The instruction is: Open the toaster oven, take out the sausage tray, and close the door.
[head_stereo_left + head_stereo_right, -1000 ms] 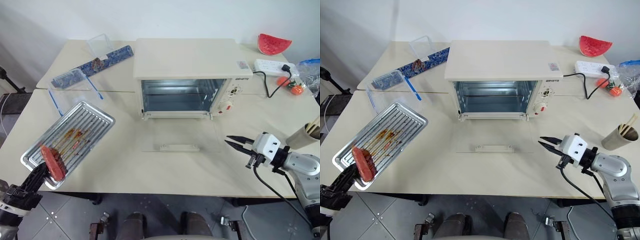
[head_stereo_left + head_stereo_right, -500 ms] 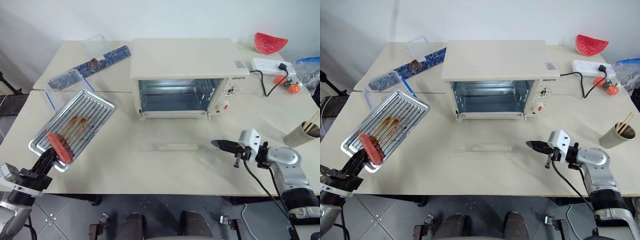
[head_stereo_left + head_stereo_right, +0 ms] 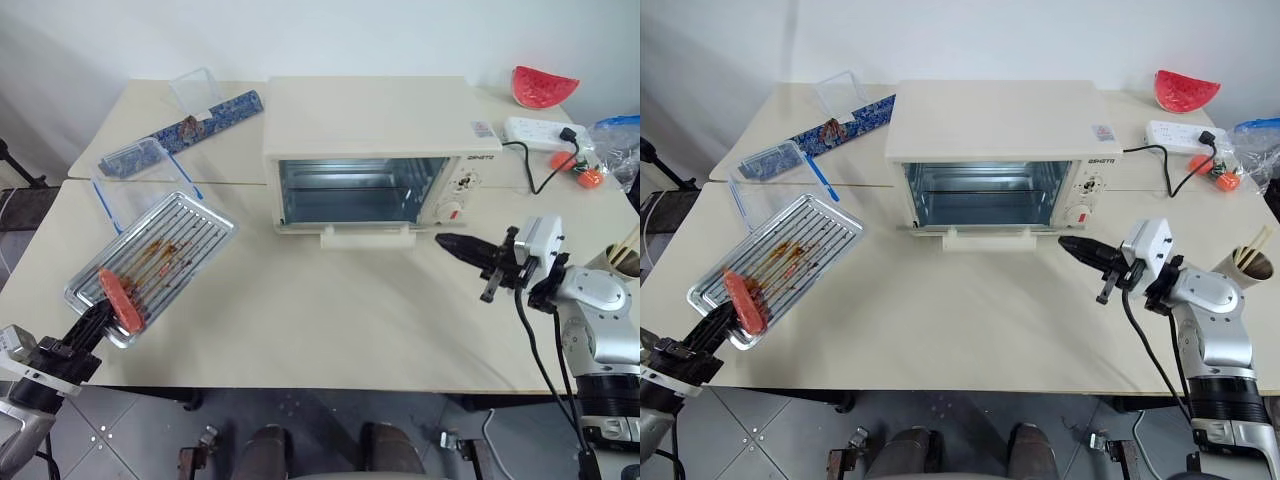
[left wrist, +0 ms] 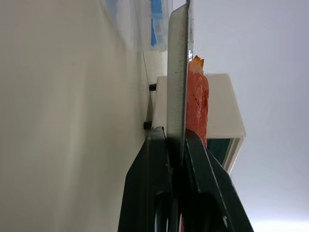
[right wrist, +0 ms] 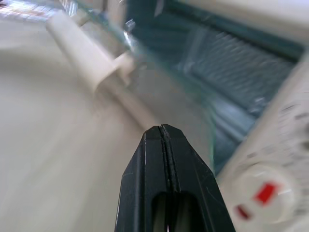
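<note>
where the control panel (image 3: 458, 196) begins, small dark unreadable lettering, toaster oven (image 3: 372, 130)

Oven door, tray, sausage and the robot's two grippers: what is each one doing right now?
door: partly raised, not yet shut.
toaster oven: inside empty.
sausage tray: out of the oven, held tilted by one edge.
sausage: lying on the tray's near end.
left gripper: shut on the tray's edge.
right gripper: shut, holding nothing, tips near the door's right end.
</note>
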Robot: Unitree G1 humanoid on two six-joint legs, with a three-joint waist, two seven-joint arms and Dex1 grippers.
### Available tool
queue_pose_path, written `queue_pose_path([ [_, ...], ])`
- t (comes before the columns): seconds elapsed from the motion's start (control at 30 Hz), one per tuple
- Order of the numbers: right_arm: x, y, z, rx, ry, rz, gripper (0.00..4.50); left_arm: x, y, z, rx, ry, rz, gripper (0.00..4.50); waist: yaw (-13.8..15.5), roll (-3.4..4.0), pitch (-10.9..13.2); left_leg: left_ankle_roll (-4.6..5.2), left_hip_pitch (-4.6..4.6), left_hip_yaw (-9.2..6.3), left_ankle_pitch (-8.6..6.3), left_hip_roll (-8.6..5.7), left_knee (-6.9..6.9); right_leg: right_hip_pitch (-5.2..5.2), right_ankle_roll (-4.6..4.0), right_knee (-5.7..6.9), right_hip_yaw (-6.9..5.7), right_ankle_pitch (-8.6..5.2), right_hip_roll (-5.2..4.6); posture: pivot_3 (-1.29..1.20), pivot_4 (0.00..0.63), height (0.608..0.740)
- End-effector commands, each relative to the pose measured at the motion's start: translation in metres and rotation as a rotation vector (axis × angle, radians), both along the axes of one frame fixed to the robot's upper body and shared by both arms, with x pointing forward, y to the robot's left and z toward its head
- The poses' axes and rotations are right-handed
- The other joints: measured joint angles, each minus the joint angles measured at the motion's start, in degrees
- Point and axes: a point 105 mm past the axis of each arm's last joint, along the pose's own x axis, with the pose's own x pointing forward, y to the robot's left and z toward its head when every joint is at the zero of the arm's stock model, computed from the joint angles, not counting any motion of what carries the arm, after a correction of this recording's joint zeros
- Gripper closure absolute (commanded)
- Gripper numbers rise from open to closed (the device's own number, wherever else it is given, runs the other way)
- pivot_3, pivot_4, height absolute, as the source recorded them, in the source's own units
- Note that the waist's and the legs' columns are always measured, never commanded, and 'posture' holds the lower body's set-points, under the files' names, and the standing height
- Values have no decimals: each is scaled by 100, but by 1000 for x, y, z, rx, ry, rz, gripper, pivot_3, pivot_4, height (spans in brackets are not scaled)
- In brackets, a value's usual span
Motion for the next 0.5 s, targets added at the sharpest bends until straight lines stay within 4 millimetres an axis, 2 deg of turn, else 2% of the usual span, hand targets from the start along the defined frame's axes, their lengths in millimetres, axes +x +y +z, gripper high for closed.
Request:
queue_pose_path([
  [0.03, -1, 0, 28, 58, -93, -30, 4475, 1, -5, 11, 9, -27, -68, 4500, 4, 0, 0, 0, 0, 0, 0, 0, -1, -1, 0, 1, 1, 0, 0, 0, 150, 740],
  [0.1, -2, 2, 29, 52, -96, -32, 4475, 1, -7, 11, 14, -18, -92, 4500, 5, 0, 0, 0, 0, 0, -1, -1, -4, -1, 0, -2, 1, 0, 0, 0, 150, 740],
  [0.17, -8, 0, 24, 47, -58, -17, 4475, 2, -18, 9, 51, 18, -172, 4500, 24, -1, 0, 1, 0, 1, -5, -1, -8, -2, 1, -2, 1, 0, 0, 0, 150, 740],
  [0.27, -22, -6, 14, 26, 33, 13, 4475, 0, -40, 4, 110, 76, -332, 4500, 45, -3, -2, -1, -3, 0, -6, -2, -13, -2, 1, 0, -10, 0, 0, 0, 150, 740],
  [0.3, -33, -10, 11, 51, 113, 52, 4475, 1, -54, 2, 146, 93, -417, 4500, 66, -1, -1, 0, -5, 1, -7, -4, -14, -2, 1, -2, -9, 0, 0, 0, 150, 740],
  [0.4, -54, -16, 4, -6, 167, 78, 3908, 9, -80, 5, 172, 69, -550, 4500, 105, 2, 0, 4, -10, 3, -9, -9, -13, -2, 1, -9, -6, 0, -2, 0, 150, 740],
  [0.5, -73, -21, -9, -77, 208, 87, 2921, 17, -109, 3, 226, 65, -691, 4500, 112, -1, -1, 4, -8, 10, -8, -4, -12, -1, 1, -11, -6, 0, 1, 0, 150, 740],
])
